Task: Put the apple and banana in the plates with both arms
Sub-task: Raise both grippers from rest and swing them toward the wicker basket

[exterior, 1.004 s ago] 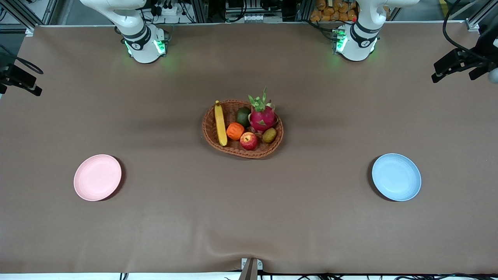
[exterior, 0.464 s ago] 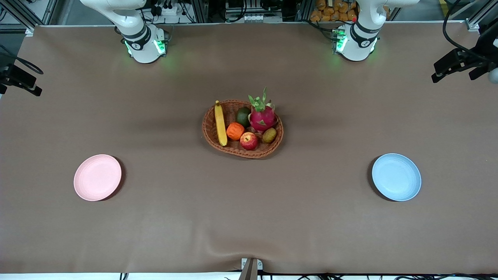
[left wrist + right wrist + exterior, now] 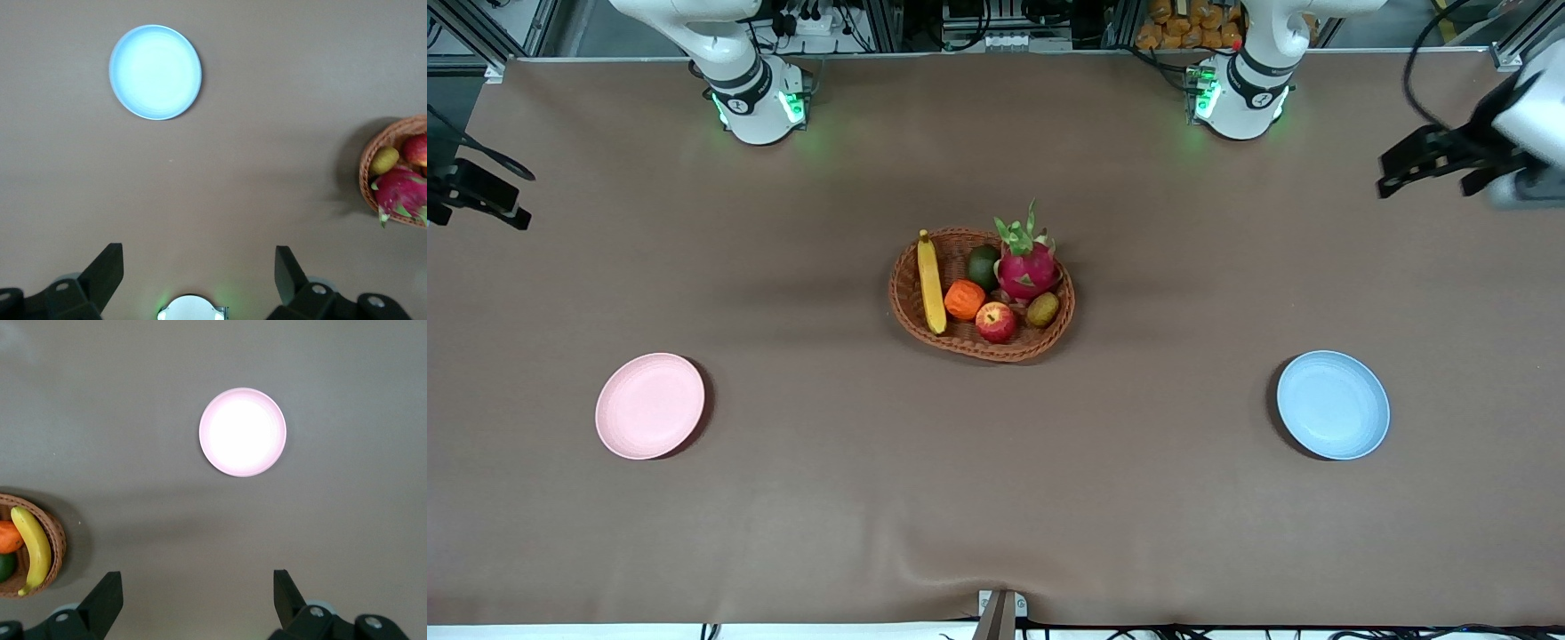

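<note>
The apple and the banana lie in the wicker basket at the table's middle. The pink plate lies toward the right arm's end and the blue plate toward the left arm's end; both are bare. My left gripper hangs high over the table's edge at its own end. It is open and empty in the left wrist view, which shows the blue plate and the apple. My right gripper hangs over the table's edge at its own end, open and empty. The right wrist view shows the pink plate and banana.
The basket also holds a ridged orange fruit, a green avocado, a pink dragon fruit and a brown kiwi. Brown cloth covers the table. The arms' green-lit bases stand along the edge farthest from the camera.
My left gripper has swung a little inward over the table from its end. My right gripper has shifted slightly. The fruit and plates have not moved.
</note>
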Robot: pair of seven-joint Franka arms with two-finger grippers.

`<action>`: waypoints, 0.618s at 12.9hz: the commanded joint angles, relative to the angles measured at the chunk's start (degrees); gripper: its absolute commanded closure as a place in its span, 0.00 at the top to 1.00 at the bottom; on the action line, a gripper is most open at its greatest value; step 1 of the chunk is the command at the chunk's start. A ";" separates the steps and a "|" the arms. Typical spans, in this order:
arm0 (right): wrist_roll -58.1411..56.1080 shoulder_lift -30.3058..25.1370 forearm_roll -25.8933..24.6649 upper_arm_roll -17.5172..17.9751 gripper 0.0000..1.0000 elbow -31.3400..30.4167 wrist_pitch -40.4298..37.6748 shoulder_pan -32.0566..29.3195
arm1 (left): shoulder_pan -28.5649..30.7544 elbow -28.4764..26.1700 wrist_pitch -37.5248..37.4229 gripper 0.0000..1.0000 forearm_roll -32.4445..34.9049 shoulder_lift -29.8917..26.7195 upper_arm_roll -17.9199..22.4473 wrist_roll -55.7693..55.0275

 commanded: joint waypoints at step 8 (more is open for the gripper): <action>0.21 10.71 -0.65 -0.11 1.00 1.83 5.11 8.91 | -2.35 1.01 12.96 1.00 -6.42 12.75 -7.62 -7.70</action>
